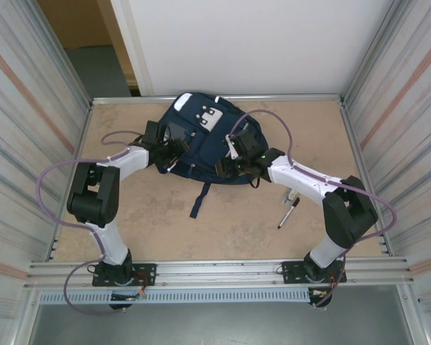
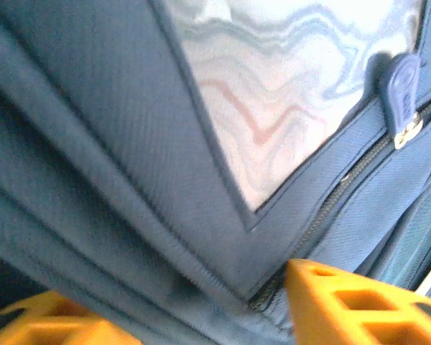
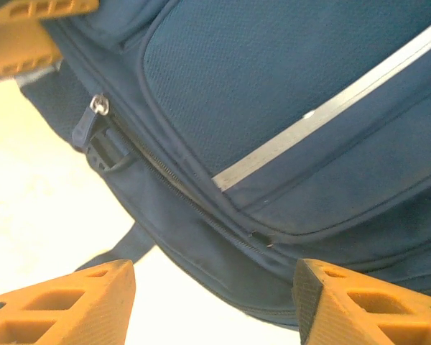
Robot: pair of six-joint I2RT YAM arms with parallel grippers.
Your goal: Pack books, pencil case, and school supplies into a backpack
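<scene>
Assessing progress from the present layout, I judge the packing incomplete.

The large navy-blue fabric backpack (image 1: 201,144) with pale patches lies on the far middle of the bare wooden table (image 1: 151,223), between my two arms. The slim black marker pen (image 1: 288,213) lies on the table to the right of the bag, well apart from it, beside my right forearm. A small pale item (image 1: 292,195) lies just past the pen's far end and is too small to identify. At least the pen is not yet packed.

Left gripper (image 2: 172,305): placed against the left side of the bag. Blue fabric bulges between the orange fingers (image 2: 345,305). I cannot tell whether they pinch it or merely rest against it.

Right gripper (image 3: 214,291): jaws part open, straddling the bag's lower edge without clamping it. Table surface shows between one finger and the fabric.

The zip with the blue rubber pull (image 2: 404,83) and the zip with the dark pull (image 3: 93,122) both look closed along the visible stretch. Whether the main compartment is open, and what the bag already holds, I cannot tell.

Judgement: an opening must be made accessible first, then the pen loaded.
</scene>
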